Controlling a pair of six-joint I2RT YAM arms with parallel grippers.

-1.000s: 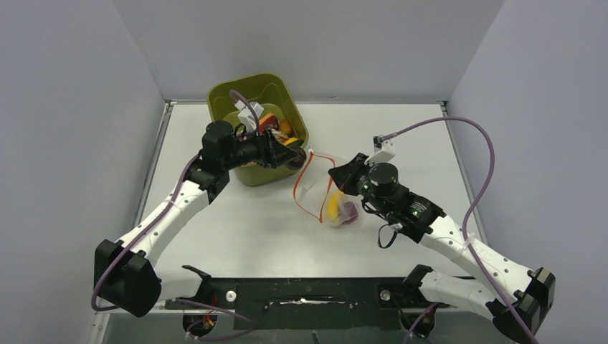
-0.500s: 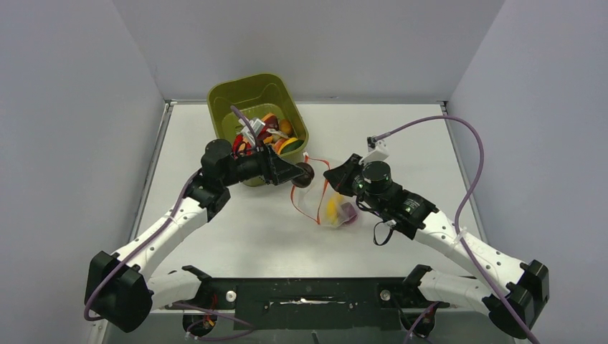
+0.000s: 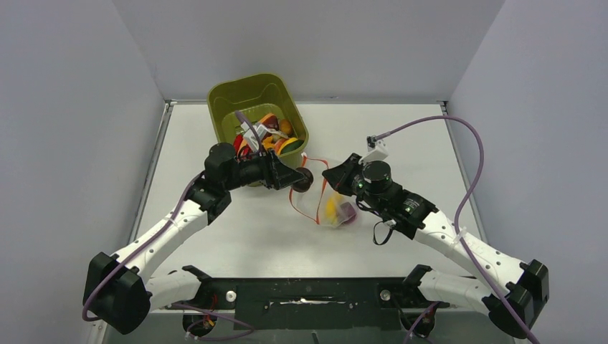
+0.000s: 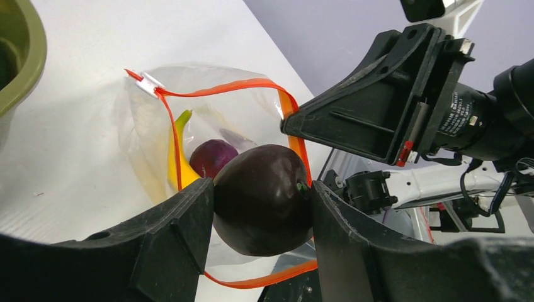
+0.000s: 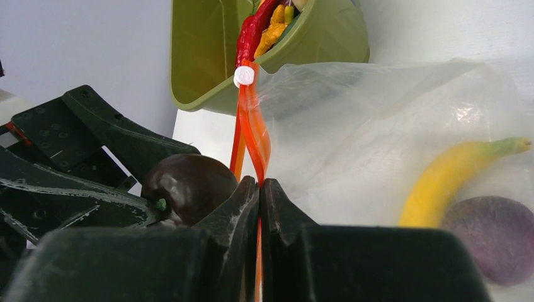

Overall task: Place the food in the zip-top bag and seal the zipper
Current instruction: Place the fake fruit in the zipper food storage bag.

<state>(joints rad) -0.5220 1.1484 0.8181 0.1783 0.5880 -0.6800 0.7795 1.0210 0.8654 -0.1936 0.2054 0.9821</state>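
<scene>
At the bag mouth, my left gripper (image 4: pixel 259 217) clamped the dark round piece (image 4: pixel 255 182), just outside the zip-top bag (image 4: pixel 142 132). The right gripper (image 5: pixel 259 189) was pinched tight on the zipper (image 5: pixel 253 135), lifting the mouth. The banana (image 5: pixel 450 176) was inside. I judged I should push past the strip before releasing.

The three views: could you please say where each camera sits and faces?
Top external: overhead behind the robot, looking down at the table; both arms show.
Left wrist: faces the zip-top bag; left gripper holding dark fruit.
Right wrist: faces the bin; right gripper pinching the zipper.
Shared: both wrist views show the fruit and banana.
</scene>
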